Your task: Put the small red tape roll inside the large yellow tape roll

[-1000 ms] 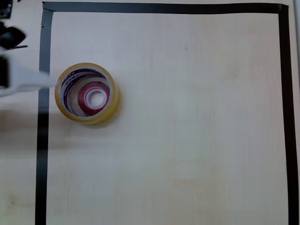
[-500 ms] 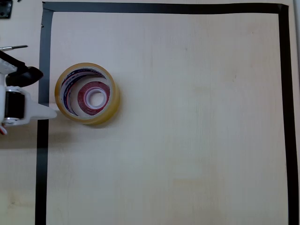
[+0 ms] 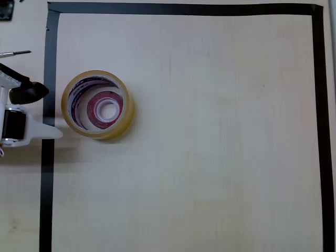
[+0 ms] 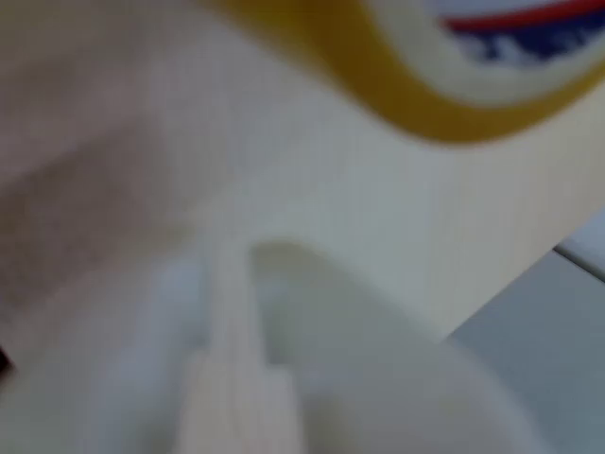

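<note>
The small glossy red tape roll (image 3: pixel 107 109) was seen lying inside the large translucent yellow tape roll (image 3: pixel 97 104), near the pale wooden bench's (image 3: pixel 210 131) left edge; the placement was judged done. The white fingers (image 3: pixel 44 110) were shut, empty, beside it.

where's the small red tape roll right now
In the overhead view, the small red tape roll lies inside the large yellow tape roll, at the table's left side.

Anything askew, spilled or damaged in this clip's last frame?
Nothing stands out. The red tape roll lies flat inside the yellow tape roll, which sits upright on the table. The gripper is shut at the left edge.
</note>
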`<state>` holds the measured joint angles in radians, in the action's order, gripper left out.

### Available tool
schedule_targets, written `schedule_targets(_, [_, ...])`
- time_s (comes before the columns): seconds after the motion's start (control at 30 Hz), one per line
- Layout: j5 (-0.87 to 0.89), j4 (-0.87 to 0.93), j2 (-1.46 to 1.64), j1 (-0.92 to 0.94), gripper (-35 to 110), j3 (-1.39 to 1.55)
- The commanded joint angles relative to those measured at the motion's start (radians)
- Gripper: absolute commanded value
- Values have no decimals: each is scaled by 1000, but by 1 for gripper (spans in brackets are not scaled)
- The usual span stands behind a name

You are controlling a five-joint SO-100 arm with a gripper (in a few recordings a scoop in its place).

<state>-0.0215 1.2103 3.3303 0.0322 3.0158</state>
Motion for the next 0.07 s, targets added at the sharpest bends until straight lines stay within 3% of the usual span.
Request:
schedule_targets(0.0, [12,84,5,8,1,-20])
schedule_targets(0.03, [12,84,5,8,1,-20])
